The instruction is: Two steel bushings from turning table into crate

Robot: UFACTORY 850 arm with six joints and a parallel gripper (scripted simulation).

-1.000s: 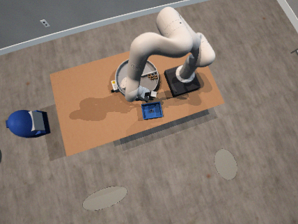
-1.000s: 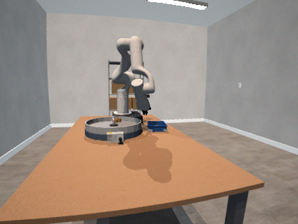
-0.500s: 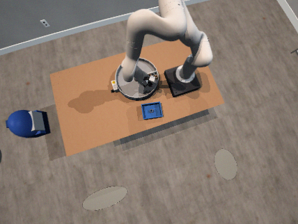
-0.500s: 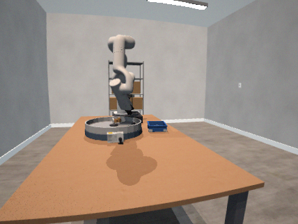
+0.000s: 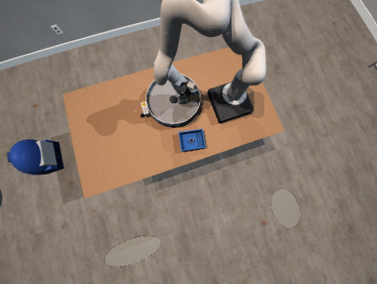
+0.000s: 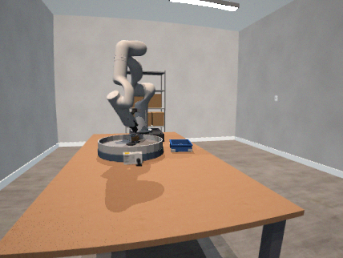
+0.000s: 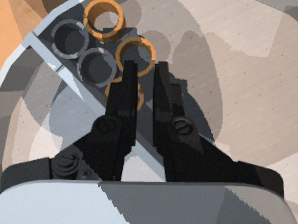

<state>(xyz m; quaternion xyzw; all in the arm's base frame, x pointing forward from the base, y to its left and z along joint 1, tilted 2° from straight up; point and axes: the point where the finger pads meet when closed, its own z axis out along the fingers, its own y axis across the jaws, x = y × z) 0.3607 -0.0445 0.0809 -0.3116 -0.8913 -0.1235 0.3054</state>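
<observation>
Two steel bushings point(image 7: 70, 39) point(image 7: 96, 67) stand on the turning table point(image 5: 163, 106) point(image 6: 130, 151) point(image 7: 250, 105), near the claw point(image 5: 192, 97) point(image 6: 134, 131) point(image 7: 145, 80), beside orange bushings point(image 7: 104, 33). Claw narrowly open, holding nothing. Well apart from it, the blue crate point(image 5: 181, 144) point(image 6: 181, 147) contains a small grey item point(image 5: 191, 140).

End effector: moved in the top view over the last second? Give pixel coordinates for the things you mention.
Yes: away from the crate point(image 5: 180, 142) point(image 6: 181, 148); the end effector point(image 5: 190, 98) point(image 6: 133, 140) point(image 7: 145, 80) is now over the turning table point(image 5: 162, 110) point(image 6: 116, 152) point(image 7: 250, 95).
</observation>
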